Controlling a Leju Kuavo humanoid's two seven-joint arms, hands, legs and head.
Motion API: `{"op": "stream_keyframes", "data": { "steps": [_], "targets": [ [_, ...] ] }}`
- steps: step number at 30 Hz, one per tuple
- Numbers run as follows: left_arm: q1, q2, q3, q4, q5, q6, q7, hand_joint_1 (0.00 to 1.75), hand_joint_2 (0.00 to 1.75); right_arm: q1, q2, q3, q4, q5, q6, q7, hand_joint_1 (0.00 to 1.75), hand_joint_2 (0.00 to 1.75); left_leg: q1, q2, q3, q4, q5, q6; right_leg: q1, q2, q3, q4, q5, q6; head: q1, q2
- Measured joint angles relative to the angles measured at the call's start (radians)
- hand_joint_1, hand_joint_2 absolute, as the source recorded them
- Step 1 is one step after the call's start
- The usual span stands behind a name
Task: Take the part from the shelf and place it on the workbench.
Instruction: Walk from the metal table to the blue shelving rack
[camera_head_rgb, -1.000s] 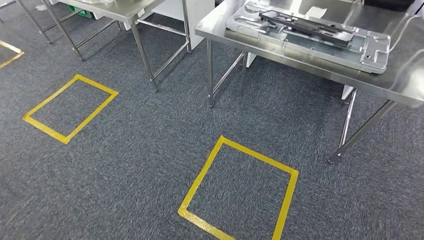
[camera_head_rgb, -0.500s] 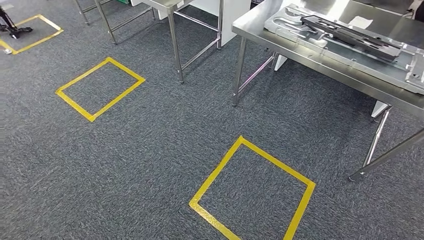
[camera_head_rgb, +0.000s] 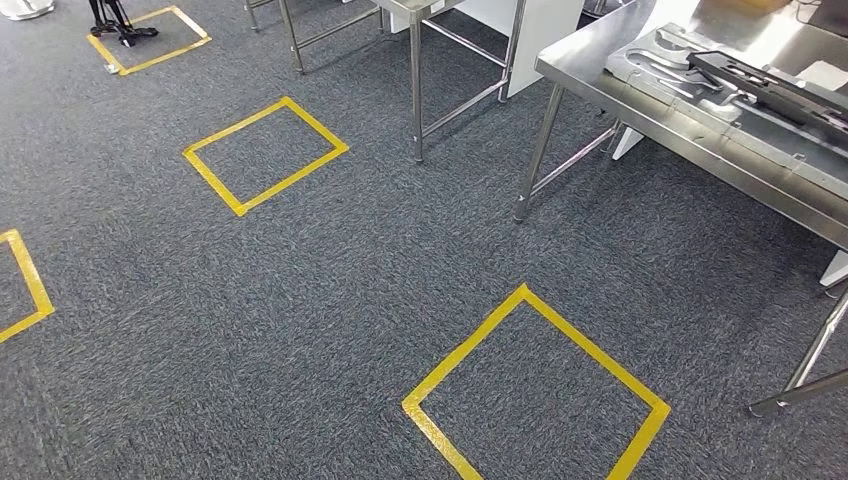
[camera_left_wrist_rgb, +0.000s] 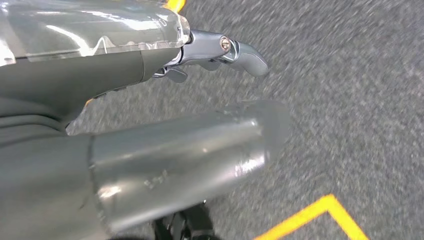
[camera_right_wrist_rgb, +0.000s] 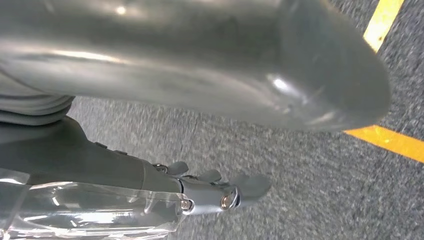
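My left hand (camera_left_wrist_rgb: 150, 145) hangs over the carpet (camera_head_rgb: 330, 300), thumb straight, fingers (camera_left_wrist_rgb: 240, 50) apart, nothing in it. A corner of yellow tape (camera_left_wrist_rgb: 320, 215) lies on the floor below it. My right hand (camera_right_wrist_rgb: 200, 90) also hangs over carpet, fingers (camera_right_wrist_rgb: 235, 192) spread and empty, a yellow tape line (camera_right_wrist_rgb: 390, 140) just beyond the thumb. Head view: tape squares (camera_head_rgb: 535, 390) on the floor ahead. The workbench (camera_head_rgb: 620, 95) stands forward and to the right, well apart from both hands. On it lies a grey plate (camera_head_rgb: 680, 70) with a dark part (camera_head_rgb: 770, 85) on top. I cannot tell whether this is the task's part.
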Motion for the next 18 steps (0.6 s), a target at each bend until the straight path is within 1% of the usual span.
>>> {"op": "stream_keyframes", "data": {
  "steps": [2,3,4,6,7,8,9,10,11,12,13,14,15,16,17,18],
  "targets": [
    [0.001,0.000,0.000,0.000,0.000,0.000,0.000,0.00,0.00,-0.001,0.001,0.000,-0.001,0.000,0.000,0.000,0.00,0.00,-0.002,-0.003,-0.001,0.000,0.001,-0.002,-0.002,-0.003,0.001,-0.003,0.001,-0.002,0.000,0.000],
    [0.001,0.000,0.000,0.000,-0.001,0.000,0.000,0.00,0.00,-0.001,0.002,-0.001,-0.001,0.001,0.001,0.000,0.00,0.00,-0.001,0.008,-0.001,0.004,-0.003,-0.002,-0.004,-0.009,0.002,-0.006,0.003,-0.004,-0.001,0.000],
    [0.002,0.000,0.000,0.000,-0.001,0.000,0.000,0.00,0.00,-0.001,0.003,-0.001,-0.002,0.002,0.001,0.001,0.00,0.00,-0.002,0.028,-0.004,0.015,-0.010,-0.003,-0.007,-0.016,0.004,-0.009,0.005,-0.007,-0.001,0.000],
    [-0.001,-0.001,0.000,0.000,-0.003,0.000,0.001,0.00,0.00,0.002,0.007,-0.006,-0.007,0.007,0.002,0.002,0.00,0.00,0.000,0.097,-0.071,0.165,-0.084,-0.012,-0.007,-0.062,0.008,-0.015,0.006,-0.016,-0.007,0.000],
    [-0.002,-0.001,0.000,0.000,-0.003,0.000,0.002,0.00,0.00,0.003,0.008,-0.009,-0.010,0.010,0.002,0.003,0.00,0.00,0.002,0.122,-0.100,0.230,-0.112,-0.018,-0.005,-0.085,0.008,-0.014,0.004,-0.018,-0.009,0.000],
    [-0.003,-0.001,0.000,0.000,-0.003,0.000,0.002,0.00,0.00,0.004,0.010,-0.013,-0.014,0.013,0.003,0.004,0.00,0.00,0.005,0.138,-0.116,0.271,-0.124,-0.023,-0.004,-0.110,0.009,-0.013,0.001,-0.019,-0.012,0.000],
    [-0.001,0.000,0.000,0.000,-0.004,0.000,0.003,0.00,0.00,0.003,0.012,-0.015,-0.016,0.016,0.003,0.004,0.00,0.00,0.006,0.143,-0.090,0.227,-0.097,-0.023,-0.004,-0.122,0.011,-0.012,-0.001,-0.017,-0.012,0.000],
    [0.000,0.000,0.000,0.000,-0.005,0.000,0.003,0.00,0.00,0.002,0.015,-0.017,-0.019,0.019,0.004,0.005,0.00,0.00,0.007,0.156,-0.050,0.156,-0.064,-0.022,-0.004,-0.134,0.013,-0.010,-0.004,-0.014,-0.012,0.000],
    [-0.001,0.000,0.000,0.000,-0.006,0.000,0.004,0.00,0.00,0.001,0.017,-0.019,-0.022,0.023,0.006,0.006,0.00,0.00,0.005,0.172,-0.012,0.088,-0.041,-0.020,-0.002,-0.146,0.016,-0.008,-0.008,-0.009,-0.012,0.000],
    [-0.002,0.000,0.000,0.000,-0.008,0.000,0.004,0.00,0.00,0.001,0.019,-0.021,-0.024,0.027,0.007,0.007,0.00,0.00,0.002,0.184,0.015,0.037,-0.026,-0.015,0.000,-0.155,0.019,-0.007,-0.011,-0.004,-0.011,0.000],
    [-0.002,0.000,0.000,0.000,-0.010,0.000,0.005,0.00,0.00,0.000,0.021,-0.023,-0.028,0.031,0.008,0.009,0.00,0.00,-0.001,0.191,0.028,0.011,-0.022,-0.010,0.002,-0.163,0.020,-0.006,-0.013,0.001,-0.011,0.000],
    [-0.002,0.000,0.000,0.000,-0.013,0.001,0.006,0.00,0.00,-0.001,0.022,-0.024,-0.031,0.034,0.009,0.010,0.00,0.00,-0.004,0.188,0.027,0.006,-0.023,-0.005,0.004,-0.171,0.022,-0.006,-0.014,0.006,-0.010,0.000],
    [0.001,0.000,0.000,0.000,-0.015,0.001,0.007,0.00,0.00,-0.004,0.024,-0.025,-0.034,0.038,0.010,0.012,0.00,0.00,-0.004,0.179,0.024,0.003,-0.021,0.000,0.004,-0.177,0.024,-0.007,-0.014,0.011,-0.009,0.000],
    [0.003,0.000,0.000,0.000,-0.017,0.001,0.008,0.00,0.00,-0.005,0.026,-0.026,-0.037,0.042,0.010,0.014,0.00,0.00,-0.003,0.171,0.023,0.000,-0.018,0.006,0.002,-0.173,0.026,-0.005,-0.017,0.017,-0.009,0.000],
    [0.005,0.000,0.000,0.000,-0.017,0.001,0.009,0.00,0.00,-0.006,0.027,-0.026,-0.040,0.045,0.011,0.016,0.00,0.00,-0.001,0.163,0.024,-0.004,-0.014,0.013,0.000,-0.156,0.023,0.006,-0.028,0.022,-0.009,0.000],
    [0.004,0.000,0.000,0.000,-0.017,0.002,0.009,0.00,0.00,-0.006,0.028,-0.028,-0.044,0.048,0.013,0.018,0.00,0.00,0.001,0.155,0.025,-0.008,-0.010,0.020,-0.002,-0.131,0.010,0.037,-0.052,0.026,-0.007,0.000]
  ]
}}
